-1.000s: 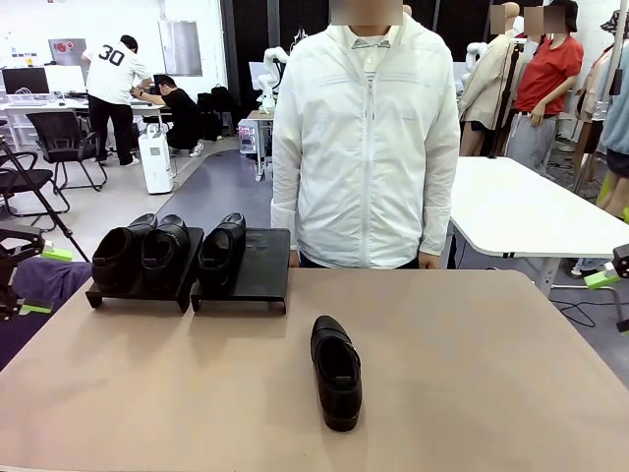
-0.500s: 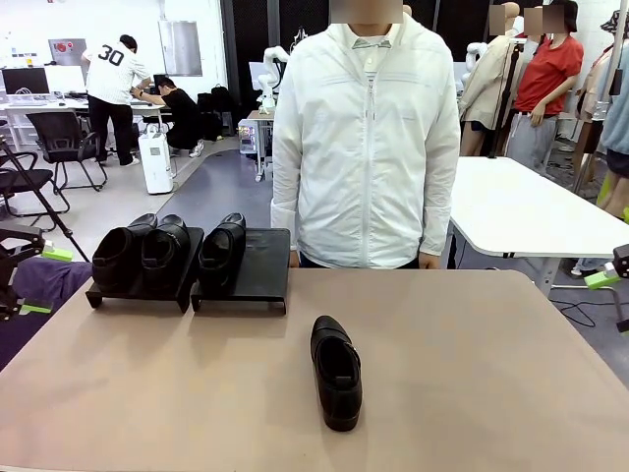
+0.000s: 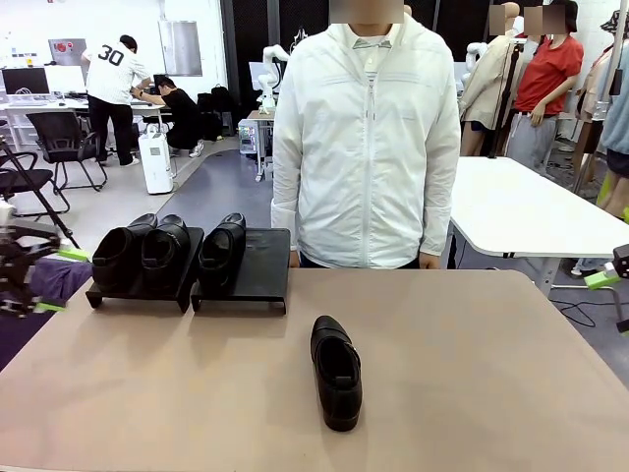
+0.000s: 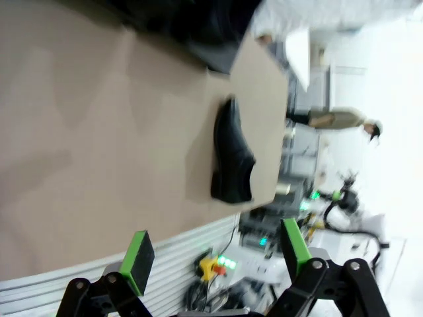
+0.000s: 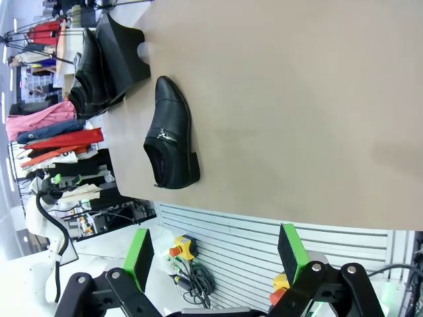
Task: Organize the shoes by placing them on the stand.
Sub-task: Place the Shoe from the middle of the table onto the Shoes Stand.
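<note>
My left gripper (image 4: 215, 254) and right gripper (image 5: 215, 254) both stood wide apart, holding nothing. One shoe (image 3: 336, 371) lay mid-table, well clear of both; three others sat on the stand (image 3: 263, 265).

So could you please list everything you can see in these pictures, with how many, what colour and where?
shoes on the stand: three, black; two on the left tray, one on the left half of the right tray.
loose shoe: one, black, on the table near the middle, apart from the stand.
stand: two black trays side by side, at the far left of the table.
table: one, tan, between robot and person.
person: one, white jacket, standing at the far edge.
left gripper: black with green pads, open, holding nothing, off the table's left edge.
right gripper: black with green pads, open, holding nothing, off the table's right edge.
</note>
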Robot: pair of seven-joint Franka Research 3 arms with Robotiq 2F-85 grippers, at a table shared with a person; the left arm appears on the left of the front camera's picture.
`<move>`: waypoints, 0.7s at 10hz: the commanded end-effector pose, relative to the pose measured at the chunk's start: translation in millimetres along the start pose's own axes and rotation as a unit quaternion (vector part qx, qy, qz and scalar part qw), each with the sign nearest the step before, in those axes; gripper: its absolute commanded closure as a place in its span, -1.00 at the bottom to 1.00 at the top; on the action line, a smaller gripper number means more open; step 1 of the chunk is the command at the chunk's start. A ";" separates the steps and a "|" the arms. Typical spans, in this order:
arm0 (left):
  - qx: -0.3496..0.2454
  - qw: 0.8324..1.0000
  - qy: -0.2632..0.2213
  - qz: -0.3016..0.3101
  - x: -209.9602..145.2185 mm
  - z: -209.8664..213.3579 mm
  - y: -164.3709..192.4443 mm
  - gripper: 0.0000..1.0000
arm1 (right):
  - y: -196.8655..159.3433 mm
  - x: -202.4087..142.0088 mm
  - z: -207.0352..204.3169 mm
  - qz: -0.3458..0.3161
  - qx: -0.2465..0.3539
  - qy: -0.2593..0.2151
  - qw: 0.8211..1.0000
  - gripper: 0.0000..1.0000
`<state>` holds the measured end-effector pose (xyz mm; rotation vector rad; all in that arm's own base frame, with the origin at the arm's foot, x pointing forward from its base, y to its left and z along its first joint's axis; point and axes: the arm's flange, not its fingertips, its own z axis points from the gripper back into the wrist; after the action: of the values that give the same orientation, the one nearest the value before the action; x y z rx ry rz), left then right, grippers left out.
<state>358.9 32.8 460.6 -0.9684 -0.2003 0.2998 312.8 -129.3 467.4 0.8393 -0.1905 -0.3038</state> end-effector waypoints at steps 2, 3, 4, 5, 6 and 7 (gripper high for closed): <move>0.147 0.984 0.096 0.002 -82.8 -207.6 -103.5 -1.00 | -1.2 2.8 4.1 0.010 -0.003 0.003 1.000 -1.00; 0.187 0.974 0.120 -0.032 -109.3 -252.5 -115.0 -1.00 | -1.2 2.8 4.1 0.010 -0.003 0.003 1.000 -1.00; 0.205 0.972 0.098 -0.061 -125.9 -286.5 -123.9 -1.00 | -1.2 2.8 4.1 0.010 -0.003 0.003 1.000 -1.00; 0.191 0.974 0.077 -0.098 -133.9 -301.8 -131.4 -1.00 | -1.2 2.8 4.1 0.010 -0.003 0.003 1.000 -1.00; 0.147 0.978 0.130 -0.069 -123.9 -289.4 -141.0 -1.00 | -1.2 2.8 4.1 0.010 -0.003 0.003 1.000 -1.00; 0.186 0.973 0.113 -0.075 -174.9 -288.7 -128.8 -1.00 | -1.2 2.8 4.1 0.010 -0.003 0.003 1.000 -1.00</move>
<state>318.2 -338.3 400.7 -0.6233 -0.0085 0.0653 313.4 -129.5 467.4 0.8361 -0.1888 -0.3052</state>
